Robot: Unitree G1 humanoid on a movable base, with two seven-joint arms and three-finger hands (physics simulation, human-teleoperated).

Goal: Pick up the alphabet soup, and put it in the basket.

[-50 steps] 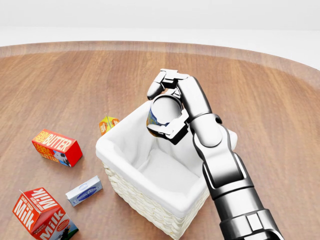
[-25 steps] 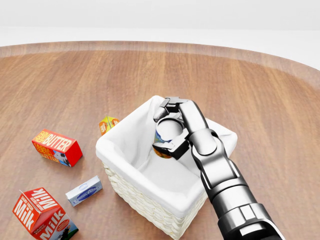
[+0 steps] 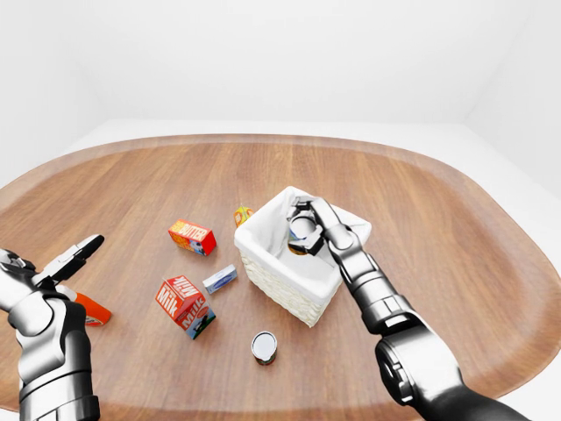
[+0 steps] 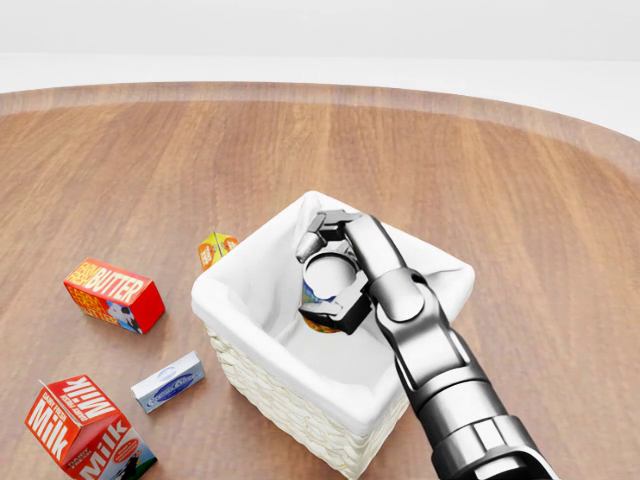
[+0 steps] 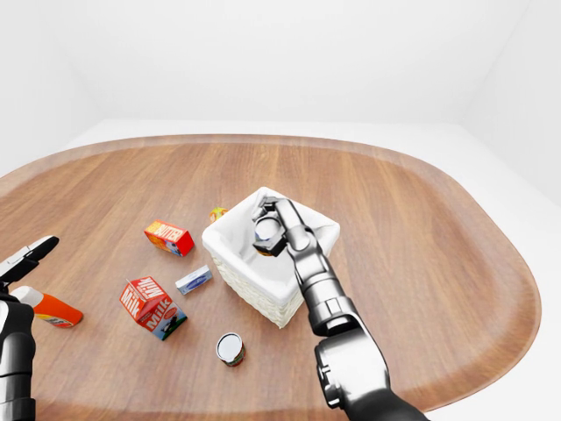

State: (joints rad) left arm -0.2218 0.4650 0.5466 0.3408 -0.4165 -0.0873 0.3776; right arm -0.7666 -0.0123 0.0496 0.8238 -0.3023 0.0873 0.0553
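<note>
- The right hand (image 4: 330,280) was down inside the basket (image 4: 240,275), fingers curled round the alphabet soup (image 4: 318,300), which was held upright in the grip with one flat end turned up toward the camera.
- The can sat below the white liner's rim, near the basket's far-left wall in the head view (whether it touched the bottom could not be told), so the carry looked all but done and letting go was what remained.
- The arm reached in from the near right, which kept the forearm over the basket's open top rather than against the wicker.
- The left hand (image 3: 66,260) hung idle at the far left of the left-eye view, fingers spread and holding nothing, well apart from the basket.
- Clutter stayed outside the drop zone: the butter box (image 4: 113,292), milk carton (image 4: 85,430) and a small grey-blue box (image 4: 168,381) lay left of the basket, and a second can (image 3: 264,346) stood on the table (image 4: 520,200) near the camera.
</note>
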